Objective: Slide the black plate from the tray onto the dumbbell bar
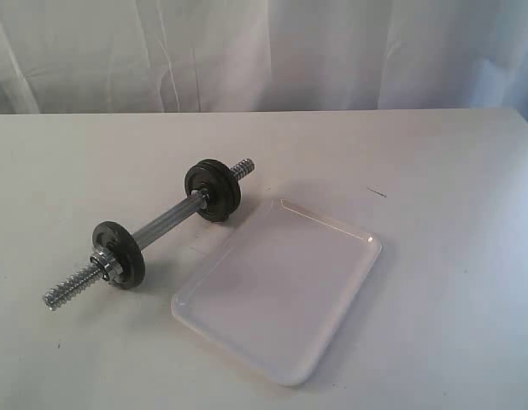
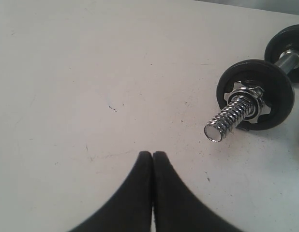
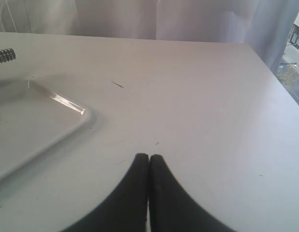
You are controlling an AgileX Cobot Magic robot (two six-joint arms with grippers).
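Tray (image 1: 281, 290) bare; plate (image 1: 216, 190) looks already on the bar (image 1: 166, 220). Left gripper (image 2: 152, 154) and right gripper (image 3: 148, 157) sit pinched together, empty. Next: just confirm seating.

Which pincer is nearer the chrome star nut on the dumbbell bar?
Left. The left pincer points close beside the chrome star nut; the right pincer sits past the white plastic tray, with the nut out of its view.

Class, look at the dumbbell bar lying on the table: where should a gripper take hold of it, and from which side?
Likely best to take the dumbbell bar by its bare middle shaft, coming from above with jaws across the rod. The black discs hold that stretch off the table, leaving finger room beneath; the threaded ends are short.
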